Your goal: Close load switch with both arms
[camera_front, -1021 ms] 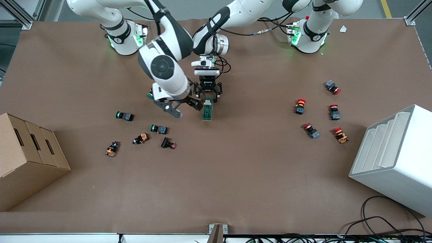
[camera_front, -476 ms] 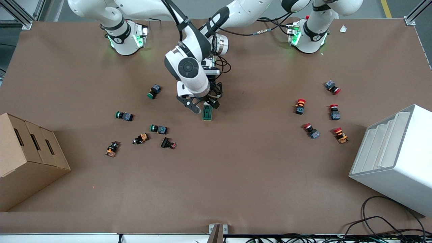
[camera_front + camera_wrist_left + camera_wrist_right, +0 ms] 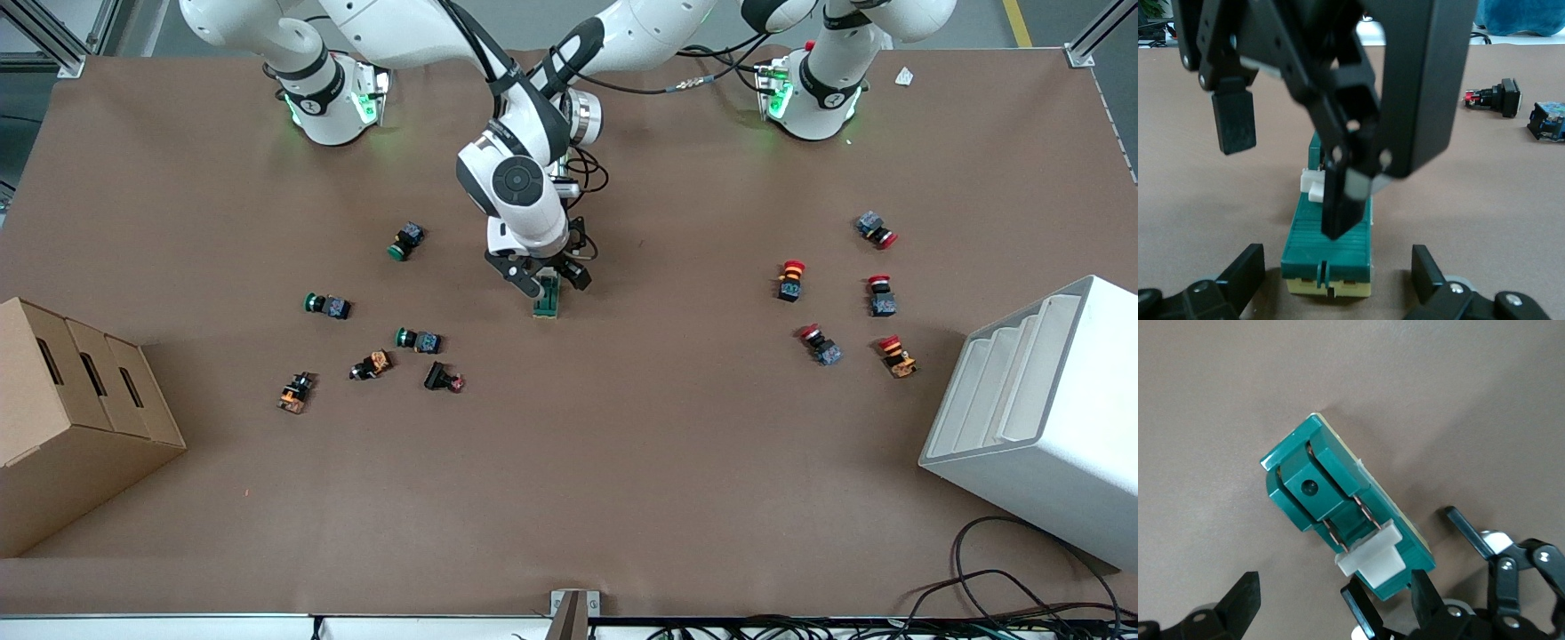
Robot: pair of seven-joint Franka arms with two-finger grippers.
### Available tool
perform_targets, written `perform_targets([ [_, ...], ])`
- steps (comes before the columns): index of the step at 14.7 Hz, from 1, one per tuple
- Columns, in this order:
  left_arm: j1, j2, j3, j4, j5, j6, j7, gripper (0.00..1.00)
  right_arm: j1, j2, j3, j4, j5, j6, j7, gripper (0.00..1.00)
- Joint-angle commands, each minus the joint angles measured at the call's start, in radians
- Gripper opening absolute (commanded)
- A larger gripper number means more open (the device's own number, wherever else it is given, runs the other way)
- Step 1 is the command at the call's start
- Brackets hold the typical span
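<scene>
The load switch (image 3: pixel 547 300) is a dark green block with a cream base and a white lever (image 3: pixel 1315 184), lying at mid-table. My left gripper (image 3: pixel 562 272) is low over the end of the switch that points toward the arm bases. It is open, with a finger (image 3: pixel 1245 273) on each side of that end, apart from the sides. My right gripper (image 3: pixel 542 281) is open above the switch. One of its fingers (image 3: pixel 1341 207) is just above the green top beside the lever; the other hangs clear. The right wrist view shows the switch (image 3: pixel 1328 487) and lever (image 3: pixel 1371 563).
Several green-capped push buttons (image 3: pixel 327 305) lie toward the right arm's end, several red-capped ones (image 3: pixel 789 279) toward the left arm's end. A cardboard box (image 3: pixel 71 418) and a white rack (image 3: pixel 1040 418) stand at the table's two ends.
My right arm has swung in over the switch from the right arm's side, and its finger has come down to just above the switch's top. The left gripper has stayed in place.
</scene>
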Motion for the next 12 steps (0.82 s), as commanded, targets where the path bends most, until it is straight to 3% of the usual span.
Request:
perform_targets([
  [1,-0.001,0.039,0.007,0.01,0.013,0.01,-0.032,0.97,0.01,0.018,-0.009,0.011,0.024,0.036,0.008,1.0],
  [12,0.001,0.039,0.007,0.01,0.015,0.01,-0.031,0.97,-0.082,0.026,-0.012,0.111,0.019,0.013,-0.051,1.0],
])
